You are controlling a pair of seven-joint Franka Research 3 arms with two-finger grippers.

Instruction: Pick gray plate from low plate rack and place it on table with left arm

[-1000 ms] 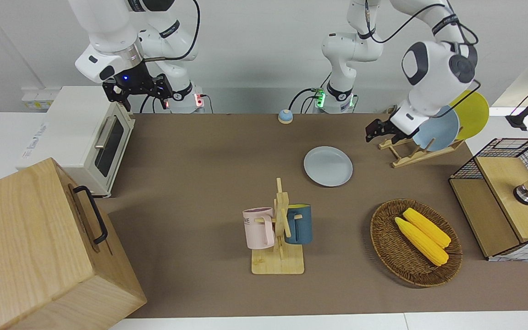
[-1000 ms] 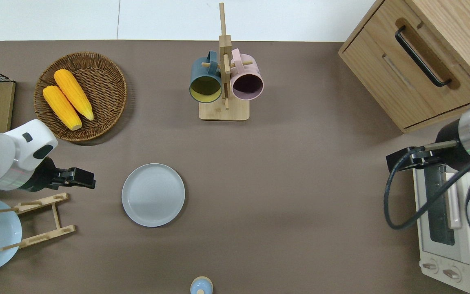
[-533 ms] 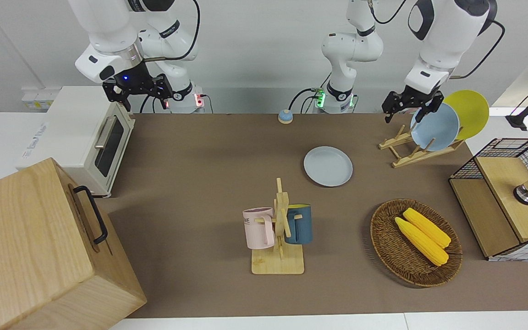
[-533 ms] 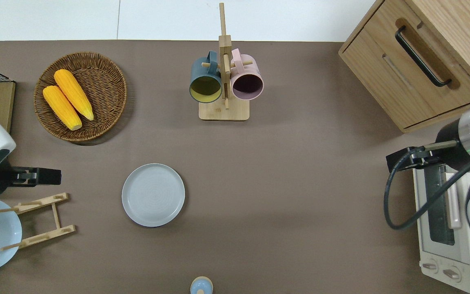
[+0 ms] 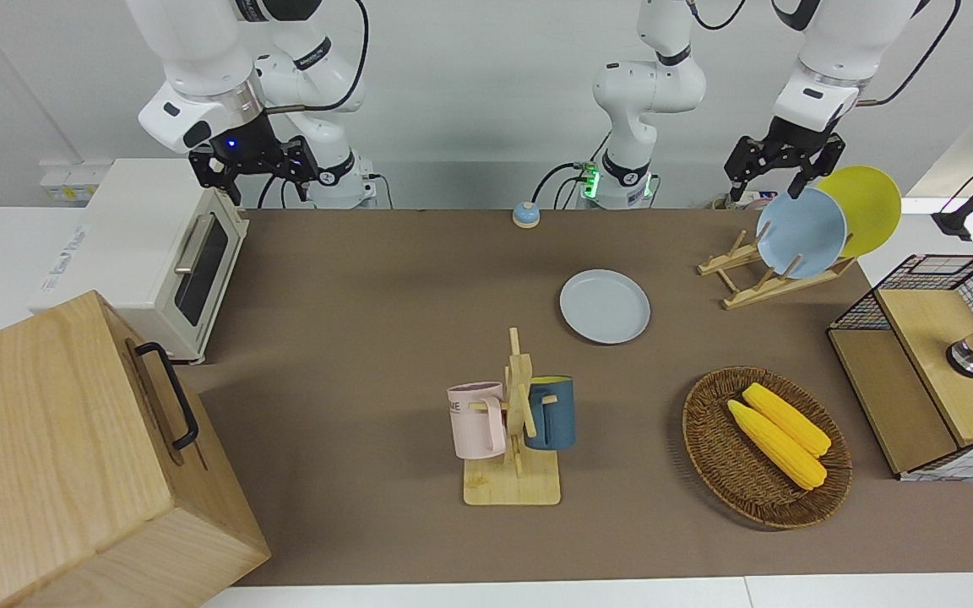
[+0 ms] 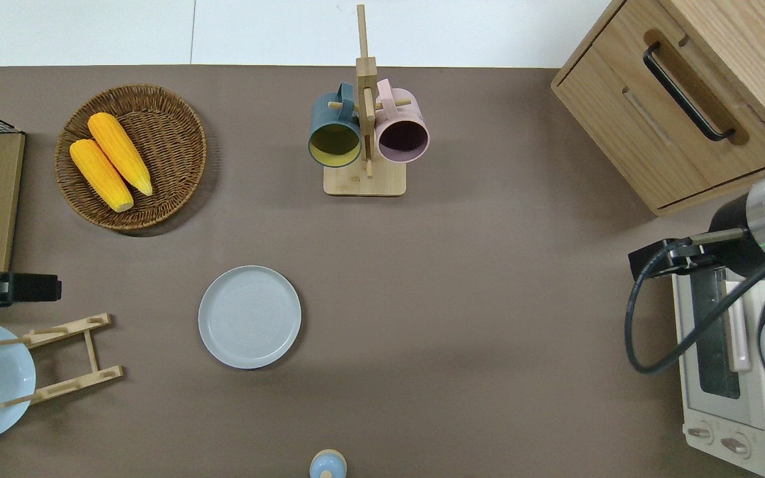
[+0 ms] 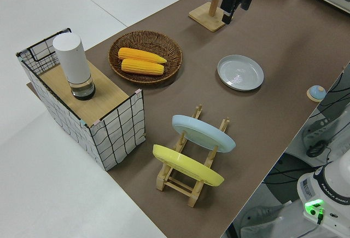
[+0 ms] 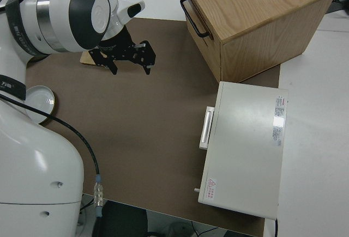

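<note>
The gray plate lies flat on the brown table, between the low plate rack and the mug stand; it also shows in the overhead view and the left side view. My left gripper is open and empty, raised in the air. In the overhead view it is over the mat just beside the rack, apart from the gray plate. The rack holds a light-blue plate and a yellow plate. My right gripper is open and parked.
A wicker basket with two corn cobs and a wire-and-wood box stand at the left arm's end. A mug stand with two cups stands mid-table. A toaster oven and a wooden drawer cabinet stand at the right arm's end.
My left gripper has risen and drawn away from the gray plate toward its own end of the table. The gray plate stays on the table. The right arm has not moved.
</note>
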